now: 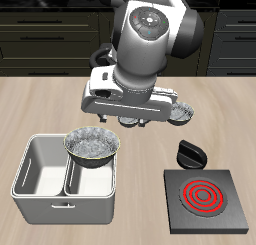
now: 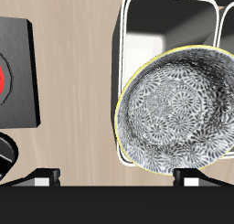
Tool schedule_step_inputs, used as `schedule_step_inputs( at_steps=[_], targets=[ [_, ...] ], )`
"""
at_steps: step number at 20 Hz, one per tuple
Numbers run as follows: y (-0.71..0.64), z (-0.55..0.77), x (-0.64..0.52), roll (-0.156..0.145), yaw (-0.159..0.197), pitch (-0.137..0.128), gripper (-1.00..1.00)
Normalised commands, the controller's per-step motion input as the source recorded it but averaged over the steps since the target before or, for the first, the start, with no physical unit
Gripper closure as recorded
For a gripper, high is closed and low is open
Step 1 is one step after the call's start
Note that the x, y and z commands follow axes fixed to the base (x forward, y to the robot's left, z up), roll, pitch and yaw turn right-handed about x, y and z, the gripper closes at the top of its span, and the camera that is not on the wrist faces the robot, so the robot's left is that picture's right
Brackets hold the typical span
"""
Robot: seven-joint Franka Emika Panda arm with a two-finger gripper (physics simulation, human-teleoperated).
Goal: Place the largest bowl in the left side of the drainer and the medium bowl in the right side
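The largest bowl (image 1: 93, 145), grey and speckled, sits tilted on the back rim of the drainer's (image 1: 58, 205) left compartment, partly inside it. In the wrist view the bowl (image 2: 178, 104) covers most of that compartment of the drainer (image 2: 123, 54). My gripper (image 1: 120, 121) hangs just behind and above the bowl. Its fingers (image 2: 41, 176) stand wide apart with nothing between them, so the gripper (image 2: 117, 178) is open. A smaller grey bowl (image 1: 181, 112) peeks out behind my hand; I cannot tell whether it is the medium bowl. The other compartment holds nothing.
A black square hotplate (image 1: 205, 197) with a red coil stands near the table's front edge beside the drainer, and also shows in the wrist view (image 2: 18, 68). A black knob-like piece (image 1: 188, 153) lies just behind it.
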Motion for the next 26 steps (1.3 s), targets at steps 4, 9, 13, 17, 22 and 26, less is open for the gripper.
schedule_step_inputs(
  at_steps=[4,9,13,17,22,26],
  targets=[
    [0.15,0.19,-0.54,0.022,0.026,-0.055,-1.0],
    [0.05,0.18,-0.61,0.0,-0.04,-0.053,-1.0],
    [0.05,0.09,-0.45,0.003,0.016,-0.037,-1.0],
    [0.13,0.09,-0.47,0.038,0.03,-0.064,-1.0],
    [0.25,-0.01,-0.6,0.047,0.038,-0.043,-1.0],
    [0.17,0.06,-0.38,0.051,0.039,-0.068,-1.0]
  ],
)
